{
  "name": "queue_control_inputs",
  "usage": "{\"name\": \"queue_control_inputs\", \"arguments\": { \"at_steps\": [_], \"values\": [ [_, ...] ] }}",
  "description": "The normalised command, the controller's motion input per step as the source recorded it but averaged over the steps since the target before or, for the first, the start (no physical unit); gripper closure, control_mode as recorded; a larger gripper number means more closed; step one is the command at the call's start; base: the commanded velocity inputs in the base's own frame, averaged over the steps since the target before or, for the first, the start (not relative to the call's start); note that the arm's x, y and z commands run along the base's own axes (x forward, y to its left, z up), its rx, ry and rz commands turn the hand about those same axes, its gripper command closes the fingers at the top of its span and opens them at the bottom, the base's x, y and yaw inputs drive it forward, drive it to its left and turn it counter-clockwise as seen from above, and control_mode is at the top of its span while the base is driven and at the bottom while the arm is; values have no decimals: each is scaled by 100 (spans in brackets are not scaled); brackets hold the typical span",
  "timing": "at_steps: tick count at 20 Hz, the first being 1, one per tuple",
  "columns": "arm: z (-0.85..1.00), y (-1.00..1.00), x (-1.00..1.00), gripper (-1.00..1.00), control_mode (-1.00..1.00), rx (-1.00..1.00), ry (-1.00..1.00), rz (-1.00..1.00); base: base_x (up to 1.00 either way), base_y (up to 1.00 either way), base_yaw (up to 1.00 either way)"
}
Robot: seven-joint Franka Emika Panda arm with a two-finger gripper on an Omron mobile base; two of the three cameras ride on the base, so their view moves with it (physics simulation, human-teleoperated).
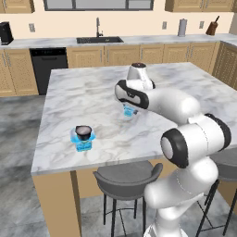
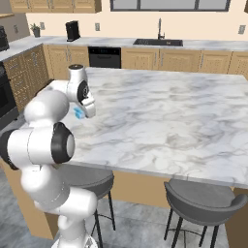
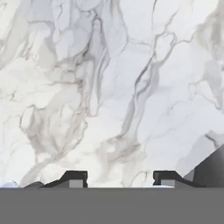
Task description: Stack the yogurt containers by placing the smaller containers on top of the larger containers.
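The squarish translucent blue tub (image 1: pixel 84 144) stands near the front left corner of the marble island. The small dark round cup (image 1: pixel 83 133) sits on top of it. To its right, the tiny translucent blue cup (image 1: pixel 129 111) (image 2: pixel 78 113) sits just under my downward-pointing hand, and my gripper (image 1: pixel 129 109) (image 2: pixel 80 112) is open. I cannot tell whether the cup touches the counter. In the hand view my gripper (image 3: pixel 120 179) looks straight down at bare marble, its fingertips (image 3: pixel 74 178) standing a little apart. The cup itself is hidden there.
The island counter (image 1: pixel 92 88) (image 2: pixel 169 111) stretches back and to the right. Its front edge runs close to the tub. Grey stools (image 1: pixel 127 178) (image 2: pixel 203 199) stand below that edge. A sink (image 1: pixel 99 40) and cabinets line the far wall.
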Motion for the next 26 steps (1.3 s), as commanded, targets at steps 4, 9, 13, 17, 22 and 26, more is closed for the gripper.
{"name": "queue_control_inputs", "arguments": {
  "at_steps": [4, 9, 13, 17, 22, 26],
  "values": [
    [43, 17, -27, 100, -100, 4, 0, 0, 0, 0, 0],
    [35, 19, -18, 100, -100, 2, 0, 0, 0, 0, 0],
    [24, 20, -14, 100, -100, 1, 0, 0, 0, 0, 0],
    [17, 20, -11, 100, -100, 0, 0, 0, 0, 0, 0],
    [15, 24, -13, 100, -100, 0, 0, 0, 0, 0, 0],
    [11, 25, -16, 100, -100, 0, 0, 0, 0, 0, 0]
  ]
}}
